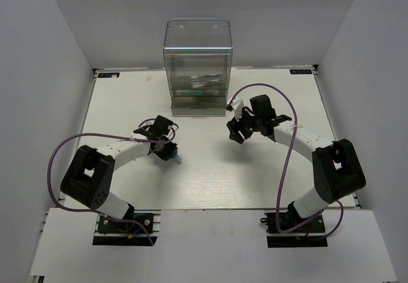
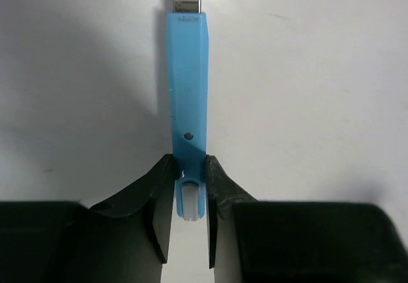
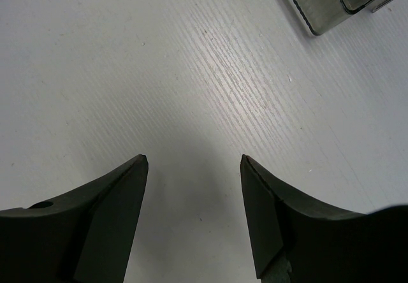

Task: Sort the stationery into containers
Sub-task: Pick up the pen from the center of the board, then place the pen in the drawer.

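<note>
Left jaws shut tight on the light-blue cutter (image 2: 188, 85), pinching it near one end w/ most of the body poking out ahead, in line w/ the jaws. Right jaws spread wide, nothing btwn them, hovering over bare bench (image 1: 127, 98) near the front of the cabinet (image 1: 197, 66). Progress: looks nearly done, imo. A few coloured pieces (image 1: 205, 79) show thru the cabinet's drawers, too small to name, and top view shows no other loose stationery on the bench. Left to do: this cutter, approx mid-bench, left of centre, well apart from the cabinet. Can't tell if it's lifted or resting on the bench.
</note>
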### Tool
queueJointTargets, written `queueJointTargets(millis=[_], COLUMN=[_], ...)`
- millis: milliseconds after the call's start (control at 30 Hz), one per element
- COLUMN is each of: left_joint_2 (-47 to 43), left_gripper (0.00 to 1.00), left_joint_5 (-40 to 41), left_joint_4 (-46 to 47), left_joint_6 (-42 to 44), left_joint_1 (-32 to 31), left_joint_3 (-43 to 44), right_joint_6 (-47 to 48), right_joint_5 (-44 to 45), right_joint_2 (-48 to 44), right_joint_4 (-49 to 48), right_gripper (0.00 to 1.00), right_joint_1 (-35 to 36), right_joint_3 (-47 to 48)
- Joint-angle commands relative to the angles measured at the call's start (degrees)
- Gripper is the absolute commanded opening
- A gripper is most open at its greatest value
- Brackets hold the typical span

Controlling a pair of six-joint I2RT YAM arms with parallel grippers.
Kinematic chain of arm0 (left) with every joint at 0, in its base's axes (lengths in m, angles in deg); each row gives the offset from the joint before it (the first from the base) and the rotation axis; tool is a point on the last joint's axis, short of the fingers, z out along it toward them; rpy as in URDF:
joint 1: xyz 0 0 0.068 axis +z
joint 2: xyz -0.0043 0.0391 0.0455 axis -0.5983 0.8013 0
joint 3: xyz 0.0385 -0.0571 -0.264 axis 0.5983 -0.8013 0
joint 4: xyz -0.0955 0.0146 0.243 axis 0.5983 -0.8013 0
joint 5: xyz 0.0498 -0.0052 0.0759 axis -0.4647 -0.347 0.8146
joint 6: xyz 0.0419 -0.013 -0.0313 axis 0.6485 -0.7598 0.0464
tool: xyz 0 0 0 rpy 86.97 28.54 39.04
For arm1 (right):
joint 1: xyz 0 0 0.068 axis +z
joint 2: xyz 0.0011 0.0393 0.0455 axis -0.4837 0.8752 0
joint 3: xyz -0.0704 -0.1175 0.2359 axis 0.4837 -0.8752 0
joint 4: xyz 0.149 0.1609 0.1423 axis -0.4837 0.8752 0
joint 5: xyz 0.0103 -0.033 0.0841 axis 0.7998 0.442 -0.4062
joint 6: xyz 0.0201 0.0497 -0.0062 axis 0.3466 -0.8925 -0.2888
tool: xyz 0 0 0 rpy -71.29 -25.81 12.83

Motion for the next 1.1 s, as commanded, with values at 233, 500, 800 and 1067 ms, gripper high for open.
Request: queueJointTargets(millis=[233, 500, 800, 1067], left_joint_2=[-2.0, 4.5, 17.2, 23.3], left_gripper=[0.00, 0.03, 0.05, 0.07], left_joint_5=[-5.9, -7.0, -4.0, -1.0], left_joint_4=[20.6, 27.6, 27.2, 25.7], left_joint_6=[1.6, -7.4, -18.9, -27.1], left_joint_1=[-0.4, 0.2, 0.2, 0.2], left_joint_3=[5.2, 12.9, 26.5, 30.2], right_joint_6=[-0.8, -0.7, -0.4, -0.2], right_joint_5=[-0.9, -0.8, 0.1, 1.0], right_joint_2=[-0.4, -0.4, -2.0, -3.0], right_joint_4=[-2.1, -2.4, -3.4, -3.9], right_gripper=[0.66, 0.66, 0.66, 0.66], right_joint_1=[0.1, 0.1, -0.1, -0.5], right_joint_3=[-0.6, -1.0, -3.0, -4.6])
